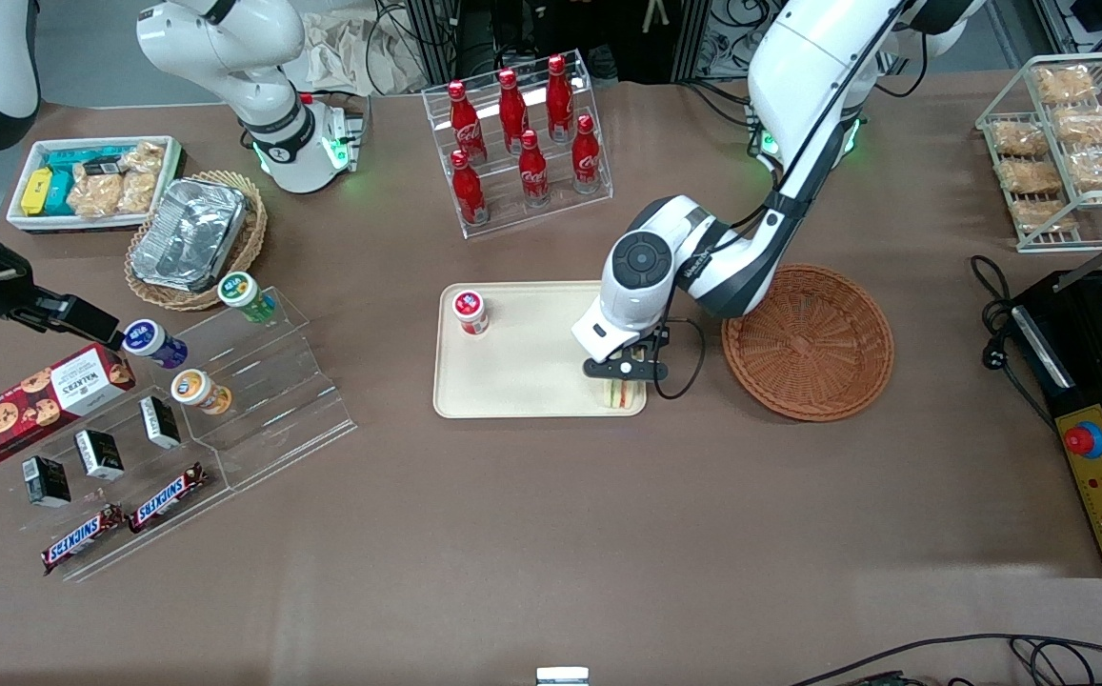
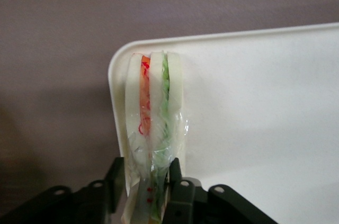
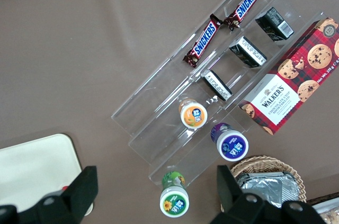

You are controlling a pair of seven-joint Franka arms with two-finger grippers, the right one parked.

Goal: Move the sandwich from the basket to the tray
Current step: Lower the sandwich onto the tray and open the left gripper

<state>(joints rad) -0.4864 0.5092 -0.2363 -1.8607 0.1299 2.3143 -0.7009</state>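
Cola bottles (image 1: 524, 143) in a clear rack, Snickers bars (image 1: 122, 519), possibly yogurt cups (image 1: 152, 343).

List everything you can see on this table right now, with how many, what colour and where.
sandwich: 1, white with orange-red and green layers, on the tray's corner, between the gripper's fingers
tray: 1, cream, mid-table
red-lidded cup: 1, white, on the tray
basket: 1, reddish-brown, beside the tray toward the working arm's end
cola bottles: 6, red, in a clear rack farther from the front camera than the tray
cookie box: 1, red tartan, toward the parked arm's end
Snickers bars: 2, brown, on the clear stand
bagged pastries: several, pale, on the wire rack
gripper: 1, black, shut on the sandwich over the tray
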